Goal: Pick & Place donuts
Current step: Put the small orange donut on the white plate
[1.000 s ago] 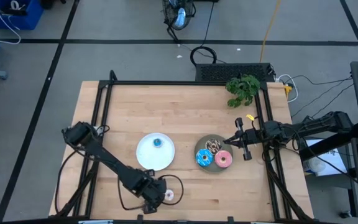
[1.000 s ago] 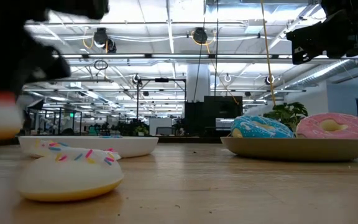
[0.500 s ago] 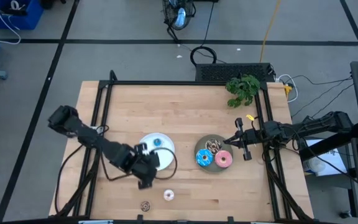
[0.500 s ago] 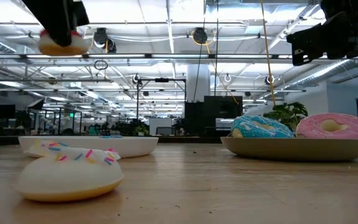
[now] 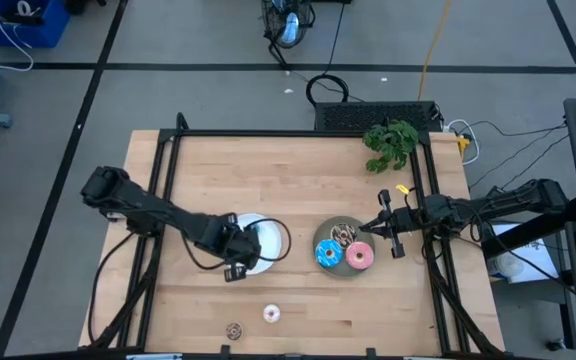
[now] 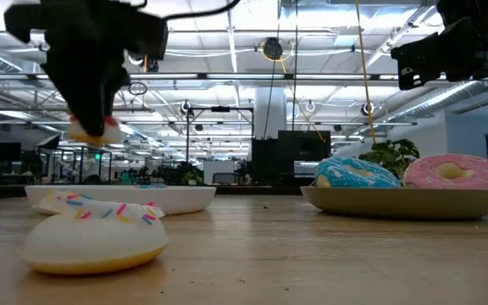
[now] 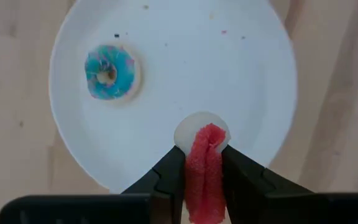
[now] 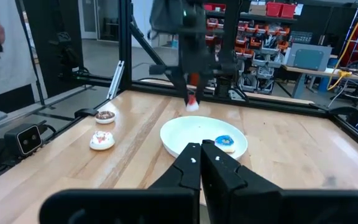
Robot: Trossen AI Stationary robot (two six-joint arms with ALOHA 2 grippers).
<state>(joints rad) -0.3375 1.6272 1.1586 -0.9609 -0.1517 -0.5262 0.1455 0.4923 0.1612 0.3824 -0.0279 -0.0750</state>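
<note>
Wooden table (image 5: 298,170) below: your left gripper (image 7: 202,163) clamps the red mini donut (image 7: 204,177) edge-on above the white plate (image 7: 241,74); released here, it could roll off. Right gripper (image 8: 201,151) waits shut

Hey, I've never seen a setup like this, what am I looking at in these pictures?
Two robot arms work at a wooden table. One picture looks straight down, one looks level across the tabletop, and each arm has a wrist camera. The left gripper holds a red mini donut in its fingers above a white plate that has a blue mini donut on it. The right gripper waits shut beside a grey plate of larger donuts. Two more mini donuts, pale and brown, lie near the table's front edge.
</note>
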